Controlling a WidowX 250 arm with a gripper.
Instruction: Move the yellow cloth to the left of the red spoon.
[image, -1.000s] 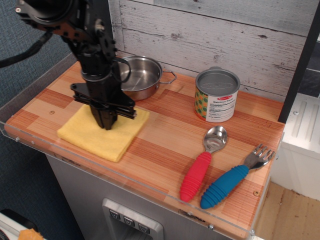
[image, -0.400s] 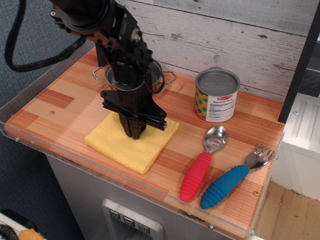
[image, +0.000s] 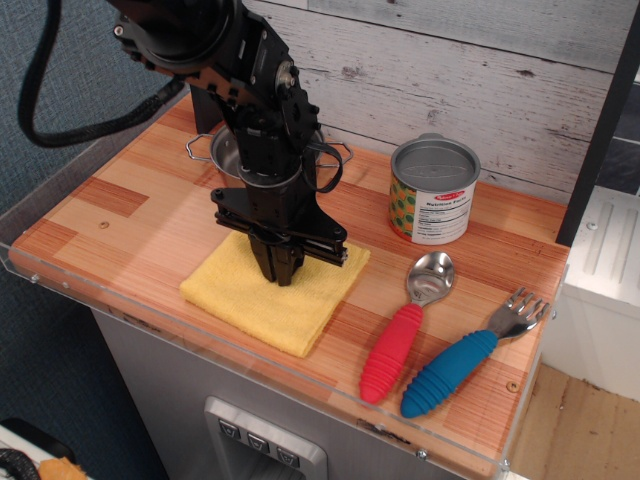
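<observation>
The yellow cloth (image: 245, 297) lies flat on the wooden counter, a little left of centre. My black gripper (image: 284, 274) points straight down with its fingers pressed together on the cloth's middle, pressing down on it. The red spoon (image: 405, 325) lies to the right of the cloth, with its metal bowl toward the back and its ribbed red handle toward the front edge. A narrow strip of bare wood separates the cloth's right corner from the spoon.
A steel pot (image: 228, 150) stands behind the arm, mostly hidden. A tin can (image: 433, 190) stands at the back right. A blue-handled fork (image: 466, 357) lies right of the spoon. A clear plastic rim (image: 200, 338) edges the counter's front.
My gripper has slid the yellow cloth rightward across the counter, from the left side to near the spoon. The pot behind is now mostly covered by the arm.
</observation>
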